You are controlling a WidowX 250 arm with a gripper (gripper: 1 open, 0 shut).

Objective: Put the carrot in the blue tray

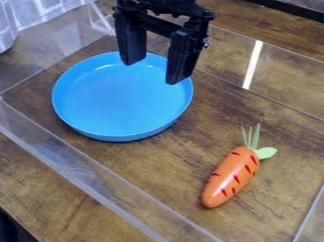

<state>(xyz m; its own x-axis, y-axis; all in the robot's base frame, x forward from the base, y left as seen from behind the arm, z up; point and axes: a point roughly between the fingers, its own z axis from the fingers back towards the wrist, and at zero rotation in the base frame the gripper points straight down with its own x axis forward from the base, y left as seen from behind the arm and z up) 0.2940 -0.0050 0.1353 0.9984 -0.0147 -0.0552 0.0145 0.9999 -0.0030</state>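
Surface: dark wood-grain table [277, 99], glossy, streaked with a bright reflection toward the right edge; pale clear sheeting along the left and near edges.
Background: grey and white blur beyond the far edge, nothing legible.
Blue tray [105, 120]: round, shallow, bright blue with a low raised rim; set on the left half of the table, toward the far edge; nothing inside.
Carrot [232, 178]: small glossy orange toy with dark groove marks; lying flat near the near-right corner, well apart from the tray; pointed tip toward the near edge, light-green leaves [258, 143] toward the far right.
Gripper [155, 66]: black, pointing straight down over the tray's far rim; jaws spread wide, holding nothing.
Fingers [182, 60]: two dark prongs, one left, one right, tips hanging above the tray's far part; contact with the tray not discernible.
Gripper to carrot: well apart, tray rim and bare wood between.
Task state: carrot outside the tray, on bare wood.
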